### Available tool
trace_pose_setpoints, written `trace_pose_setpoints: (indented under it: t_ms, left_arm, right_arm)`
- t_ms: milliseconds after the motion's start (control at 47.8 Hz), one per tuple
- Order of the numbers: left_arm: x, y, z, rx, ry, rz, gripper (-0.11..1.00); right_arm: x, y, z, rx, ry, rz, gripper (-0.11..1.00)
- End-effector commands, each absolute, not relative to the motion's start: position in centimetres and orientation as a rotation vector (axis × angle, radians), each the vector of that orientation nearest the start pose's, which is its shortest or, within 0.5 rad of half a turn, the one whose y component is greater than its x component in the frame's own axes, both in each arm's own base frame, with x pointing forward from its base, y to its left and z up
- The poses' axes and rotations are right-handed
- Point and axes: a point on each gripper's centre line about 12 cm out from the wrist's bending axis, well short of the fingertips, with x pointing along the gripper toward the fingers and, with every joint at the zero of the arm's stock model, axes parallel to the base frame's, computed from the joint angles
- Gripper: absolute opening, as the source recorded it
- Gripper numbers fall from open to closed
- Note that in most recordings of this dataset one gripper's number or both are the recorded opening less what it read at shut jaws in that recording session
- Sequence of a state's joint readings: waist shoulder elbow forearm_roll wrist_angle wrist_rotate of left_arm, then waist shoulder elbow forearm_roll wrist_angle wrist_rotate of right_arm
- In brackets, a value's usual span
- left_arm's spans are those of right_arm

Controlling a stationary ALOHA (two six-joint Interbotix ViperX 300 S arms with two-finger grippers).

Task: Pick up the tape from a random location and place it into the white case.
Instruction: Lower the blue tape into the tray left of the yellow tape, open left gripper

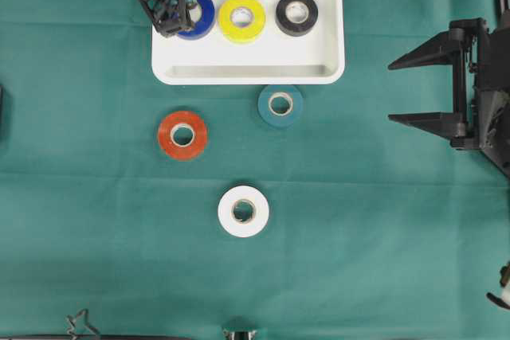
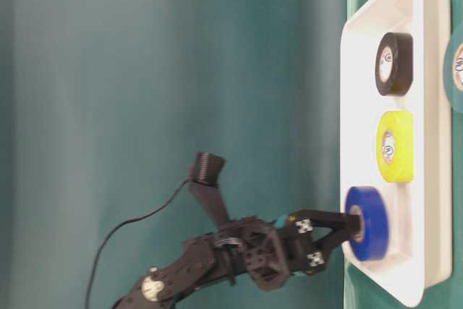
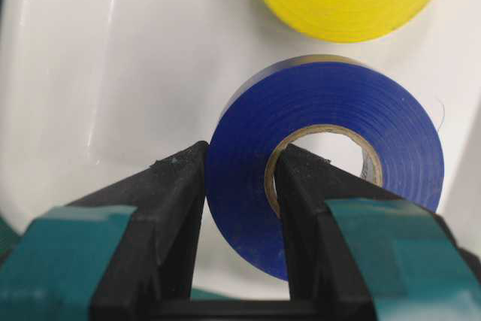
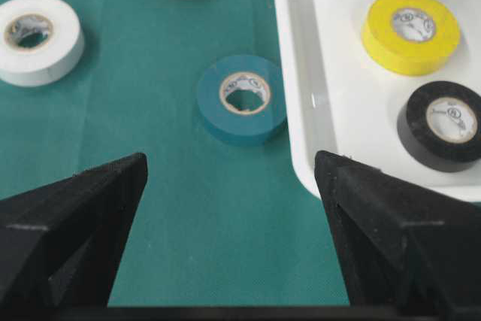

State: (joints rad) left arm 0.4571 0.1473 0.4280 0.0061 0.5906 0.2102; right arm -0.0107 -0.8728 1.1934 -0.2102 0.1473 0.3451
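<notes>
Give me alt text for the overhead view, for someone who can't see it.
The left gripper is shut on a blue tape roll inside the white case, beside a yellow roll and a black roll. Teal, orange and white rolls lie on the green cloth; the right gripper waits open.

Lighting bright and even in all four views; shadows soft and short. Overhead: sharp, the green surface (image 1: 96, 220) evenly lit, the white case (image 1: 249, 72) near overexposure with little shading at its rim. Table-level: backdrop soft and slightly blurred. Left wrist: broad glare streaks on the case floor, the blue tape (image 3: 331, 148) crisp, the end effector (image 3: 239, 208) fingers in the foreground slightly soft. Right wrist: near black fingers out of focus, the teal tape (image 4: 242, 99) acceptably sharp.
</notes>
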Motion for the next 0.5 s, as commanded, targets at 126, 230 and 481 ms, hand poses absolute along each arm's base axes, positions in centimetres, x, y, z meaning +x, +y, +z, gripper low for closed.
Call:
trace_pose_setpoints:
  t_ms: [126, 230, 481]
  left_arm:
    - [36.27, 18.02, 14.33, -0.068, 1.152, 0.287, 0.24]
    - [36.35, 18.06, 14.36, -0.066, 1.151, 0.286, 0.24]
    - [36.64, 18.13, 14.68, -0.058, 1.142, 0.284, 0.24]
  right_arm:
    - [20.33, -0.67, 22.74, 0.126, 0.437, -0.074, 0.87]
    - [20.35, -0.67, 22.80, 0.127, 0.435, -0.074, 0.87]
    - [20.35, -0.67, 22.81, 0.126, 0.435, -0.074, 0.87]
